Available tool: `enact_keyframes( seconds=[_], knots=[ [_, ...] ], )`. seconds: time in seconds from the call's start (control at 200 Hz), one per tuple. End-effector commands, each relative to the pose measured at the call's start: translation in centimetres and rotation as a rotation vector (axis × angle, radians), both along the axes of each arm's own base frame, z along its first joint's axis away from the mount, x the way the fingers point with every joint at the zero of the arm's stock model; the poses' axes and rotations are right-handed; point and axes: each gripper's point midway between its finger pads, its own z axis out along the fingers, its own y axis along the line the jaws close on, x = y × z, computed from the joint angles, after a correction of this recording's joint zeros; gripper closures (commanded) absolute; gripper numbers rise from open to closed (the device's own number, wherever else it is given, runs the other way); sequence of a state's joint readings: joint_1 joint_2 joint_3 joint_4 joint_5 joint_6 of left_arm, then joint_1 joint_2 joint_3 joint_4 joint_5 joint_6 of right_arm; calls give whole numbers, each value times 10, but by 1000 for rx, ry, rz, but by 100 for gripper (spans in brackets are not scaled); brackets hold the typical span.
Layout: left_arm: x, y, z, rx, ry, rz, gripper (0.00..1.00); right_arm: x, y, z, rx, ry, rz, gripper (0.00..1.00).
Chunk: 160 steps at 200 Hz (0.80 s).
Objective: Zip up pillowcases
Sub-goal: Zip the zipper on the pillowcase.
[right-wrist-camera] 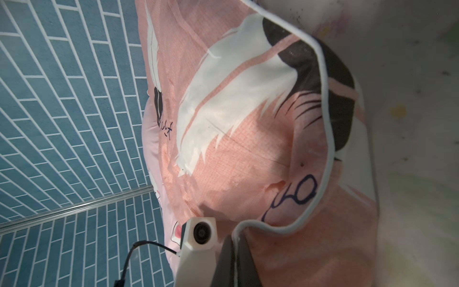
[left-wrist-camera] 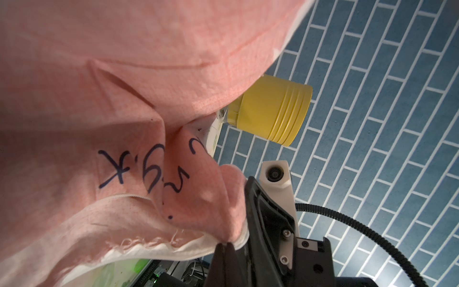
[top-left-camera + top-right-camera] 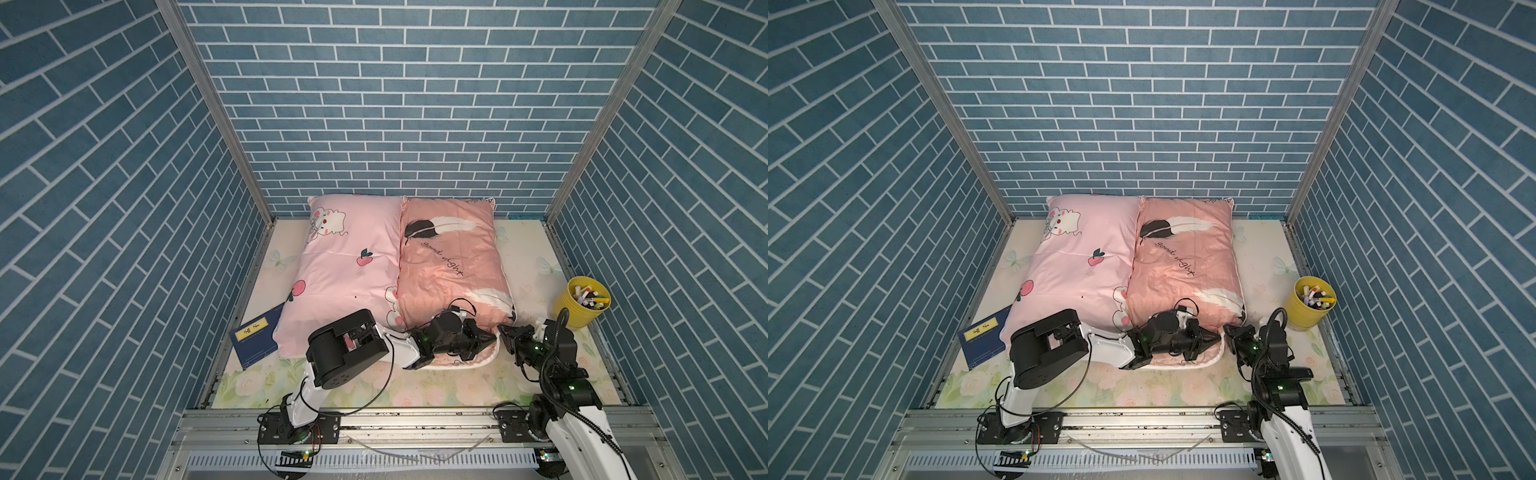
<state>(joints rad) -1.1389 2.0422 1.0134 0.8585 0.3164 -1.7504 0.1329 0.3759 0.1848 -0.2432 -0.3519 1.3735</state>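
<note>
Light pink bunny-and-strawberry pillowcase (image 3: pixel 345 266), salmon feather-print pillowcase (image 3: pixel 449 270), yellow cup (image 3: pixel 575 316), blue brick-pattern walls (image 3: pixel 415 104)

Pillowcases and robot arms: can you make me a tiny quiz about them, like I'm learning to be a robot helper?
1. True or false: the left tool and the right tool are both open.
2. Both tools pinch the edge of: A the bunny pillowcase, B the feather pillowcase.
3. Fill in: the blue book lies beside the ___ pillowcase.

Key: 1 false, both are shut. 2 B. 3 bunny.
</note>
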Motion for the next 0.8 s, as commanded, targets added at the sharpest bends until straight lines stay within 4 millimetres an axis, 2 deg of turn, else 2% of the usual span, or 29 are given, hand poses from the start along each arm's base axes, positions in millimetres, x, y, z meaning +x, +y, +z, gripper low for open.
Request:
enact_keyframes(
  seconds=[0.0,0.415,0.795],
  knots=[
    [-7,-7,3,27,-52,-68,100,5,-5,24,-92,-56,18,100],
    [-11,3,4,93,-117,-96,100,15,-16,60,-295,-107,70,100],
    [-14,10,14,125,-170,-114,100,23,-33,90,-428,-155,66,100]
  ],
)
